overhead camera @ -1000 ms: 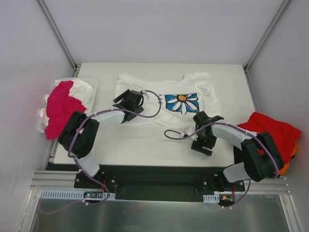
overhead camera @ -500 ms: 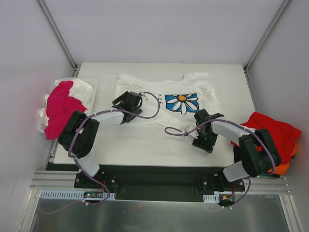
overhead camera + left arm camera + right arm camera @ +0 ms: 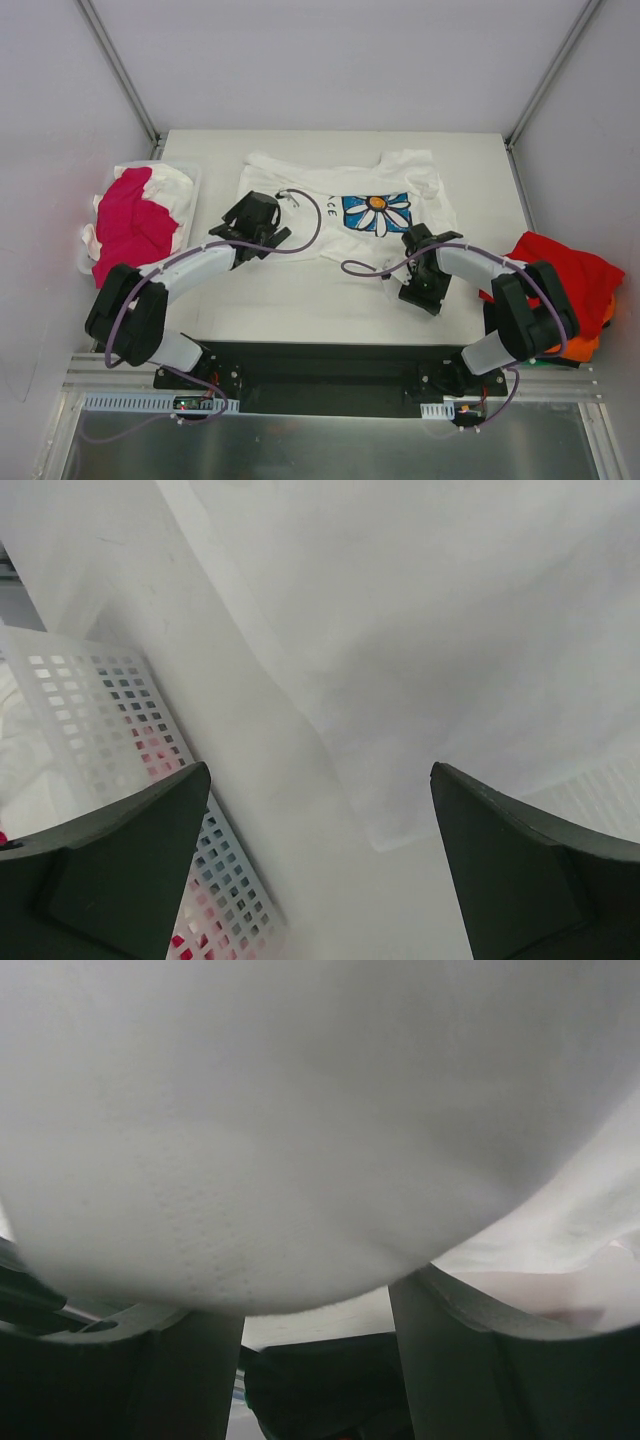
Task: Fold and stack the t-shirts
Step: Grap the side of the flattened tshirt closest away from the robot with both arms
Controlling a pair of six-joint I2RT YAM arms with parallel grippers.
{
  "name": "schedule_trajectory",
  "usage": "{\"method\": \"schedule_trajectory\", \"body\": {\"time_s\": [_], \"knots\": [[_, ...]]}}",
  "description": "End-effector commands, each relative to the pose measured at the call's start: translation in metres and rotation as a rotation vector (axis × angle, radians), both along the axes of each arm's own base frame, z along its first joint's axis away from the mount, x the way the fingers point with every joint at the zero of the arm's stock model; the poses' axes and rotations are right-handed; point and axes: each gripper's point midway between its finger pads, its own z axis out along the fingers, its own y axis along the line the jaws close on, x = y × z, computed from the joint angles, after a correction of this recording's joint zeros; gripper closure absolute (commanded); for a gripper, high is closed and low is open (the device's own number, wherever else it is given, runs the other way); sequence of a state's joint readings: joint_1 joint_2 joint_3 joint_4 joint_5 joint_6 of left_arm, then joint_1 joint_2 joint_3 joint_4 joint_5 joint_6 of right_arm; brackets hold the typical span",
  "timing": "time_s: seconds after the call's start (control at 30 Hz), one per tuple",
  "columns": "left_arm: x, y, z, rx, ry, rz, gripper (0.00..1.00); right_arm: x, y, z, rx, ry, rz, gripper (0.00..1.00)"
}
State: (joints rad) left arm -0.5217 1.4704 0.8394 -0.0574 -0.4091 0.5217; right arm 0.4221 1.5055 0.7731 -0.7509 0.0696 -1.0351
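A white t-shirt (image 3: 300, 185) with a blue daisy print lies spread across the middle of the table. My left gripper (image 3: 250, 213) hovers open over its lower left corner. In the left wrist view that gripper (image 3: 320, 780) has the shirt's corner (image 3: 420, 630) and bare table between its wide jaws. My right gripper (image 3: 415, 263) is down on the shirt's lower right hem. In the right wrist view white cloth (image 3: 300, 1130) bulges between the fingers (image 3: 200, 1370) and hides their tips, and the gripper (image 3: 320, 1295) is closing on it.
A white perforated basket (image 3: 195, 178) at the table's left edge holds a magenta-pink tee (image 3: 130, 225) and white cloth (image 3: 170, 182). A red tee (image 3: 565, 270) lies over an orange one (image 3: 590, 345) at the right edge. Frame posts stand at the back corners.
The right gripper stayed on the shirt's hem and its jaws narrowed on the cloth. The left arm swung out to the left and its gripper shifted slightly left, still open.
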Motion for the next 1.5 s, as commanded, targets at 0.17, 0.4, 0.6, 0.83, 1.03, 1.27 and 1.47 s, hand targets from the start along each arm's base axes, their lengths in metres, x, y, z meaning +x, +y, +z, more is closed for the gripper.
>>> {"method": "schedule_trajectory", "body": {"time_s": [0.17, 0.4, 0.6, 0.83, 1.03, 1.27, 1.47], "knots": [[-0.033, 0.001, 0.015, -0.080, 0.028, -0.021, 0.06, 0.015, 0.007, -0.006, 0.045, -0.048, 0.005, 0.42], [-0.064, 0.016, -0.020, -0.057, 0.108, -0.030, 0.07, 0.015, 0.006, -0.004, 0.037, -0.051, 0.009, 0.42], [-0.079, 0.009, -0.033, -0.111, 0.158, -0.065, 0.08, 0.015, 0.006, -0.004, 0.040, -0.047, 0.003, 0.43], [-0.072, 0.002, -0.035, -0.200, 0.215, -0.072, 0.09, 0.013, 0.007, -0.002, 0.045, -0.046, 0.002, 0.44], [-0.052, 0.016, -0.035, -0.255, 0.240, -0.014, 0.10, 0.011, 0.006, 0.000, 0.048, -0.047, 0.005, 0.44], [-0.045, 0.008, -0.044, -0.319, 0.322, -0.031, 0.12, 0.012, 0.008, -0.001, 0.052, -0.040, 0.002, 0.45], [-0.048, 0.006, -0.057, -0.403, 0.422, -0.012, 0.15, 0.011, 0.006, -0.001, 0.044, -0.037, 0.006, 0.46]]}}
